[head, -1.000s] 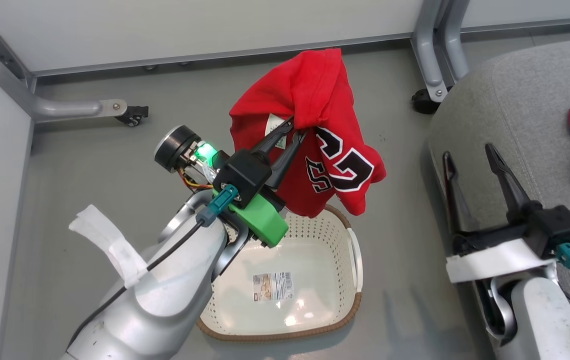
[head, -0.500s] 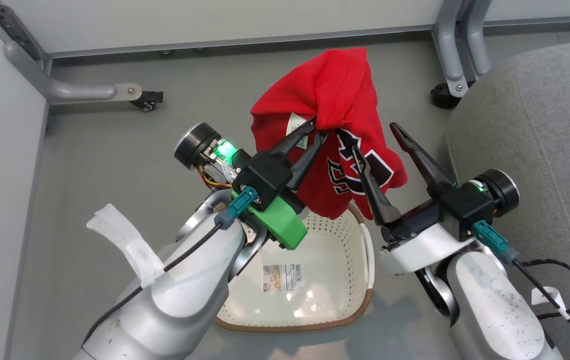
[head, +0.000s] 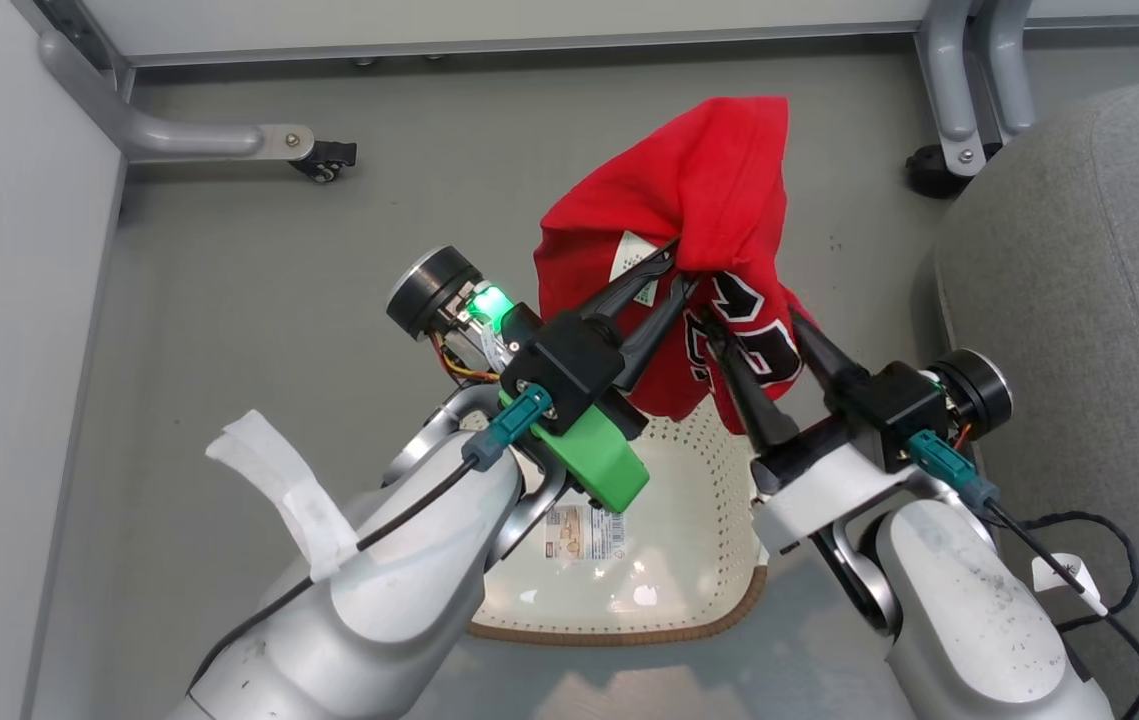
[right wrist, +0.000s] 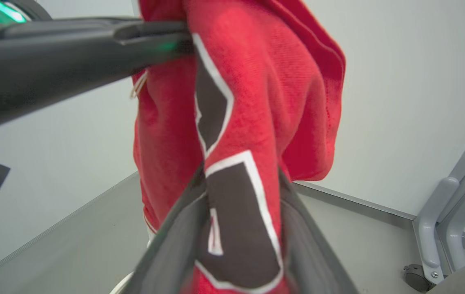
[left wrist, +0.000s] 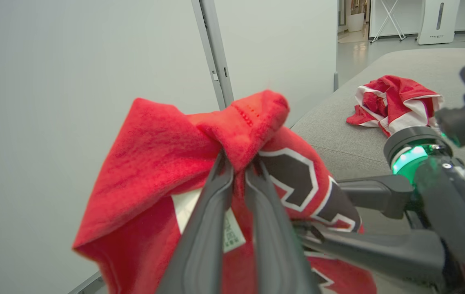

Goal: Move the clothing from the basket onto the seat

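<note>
Over the basket (head: pixel 689 560) hangs a jersey (head: pixel 709 190), number creased.

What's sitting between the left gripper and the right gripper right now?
The red jersey: in the head view the left gripper pinches its fold, and the right gripper straddles its number print just beside.

basket (head: pixel 629 634) half behind left arm (head: pixel 409 560)

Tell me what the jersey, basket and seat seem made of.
Jersey: soft matte knit, fuzzy and limply folded. Basket: glossy moulded plastic, perforated, glare on its floor; brown rim looks woven, possibly imitation. Seat: matte grey woven upholstery with stitched seams.
</note>
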Tool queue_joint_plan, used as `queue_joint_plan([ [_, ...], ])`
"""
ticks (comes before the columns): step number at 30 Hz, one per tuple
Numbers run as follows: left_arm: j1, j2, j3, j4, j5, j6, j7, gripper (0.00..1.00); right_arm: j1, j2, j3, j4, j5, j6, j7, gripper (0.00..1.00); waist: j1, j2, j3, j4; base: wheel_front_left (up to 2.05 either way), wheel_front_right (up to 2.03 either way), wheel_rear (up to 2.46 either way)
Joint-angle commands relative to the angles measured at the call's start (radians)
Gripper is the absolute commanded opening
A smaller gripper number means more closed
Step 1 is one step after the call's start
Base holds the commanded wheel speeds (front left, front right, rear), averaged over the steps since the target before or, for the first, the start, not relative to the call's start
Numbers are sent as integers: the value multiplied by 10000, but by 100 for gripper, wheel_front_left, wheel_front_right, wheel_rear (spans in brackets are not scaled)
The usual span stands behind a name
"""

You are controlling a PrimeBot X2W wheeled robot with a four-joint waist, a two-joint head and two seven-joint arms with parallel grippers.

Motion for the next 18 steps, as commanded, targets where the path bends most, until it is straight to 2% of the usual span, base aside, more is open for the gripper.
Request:
queue_joint_plan([
  [1, -131, -50, 0, 0, 60, -31, -59, 0, -114, -27, 8, 35, 55, -7, -11, 0, 1, 0, 38, 26, 0, 0, 0],
  [13, 30, -78, 7, 128, 112, -61, -58, 0, 92, -10, -45, -7, 334, -7, -13, 0, 1, 0, -27, -42, 0, 0, 0],
  [14, 41, -81, 23, 104, 128, -44, -58, 84, 106, -13, -69, -25, 358, -7, -13, 0, 1, 0, -35, -45, 0, 0, 0],
  [15, 60, -86, 35, 80, 144, -29, -58, 100, 103, -14, -107, -42, 401, -7, -13, 0, 1, 0, -42, -48, 0, 0, 0],
  [18, 126, -88, 60, 53, 192, -19, -50, 100, 96, -11, -203, -67, 441, -7, -13, 0, 1, 0, -67, -57, 0, 0, 0],
])
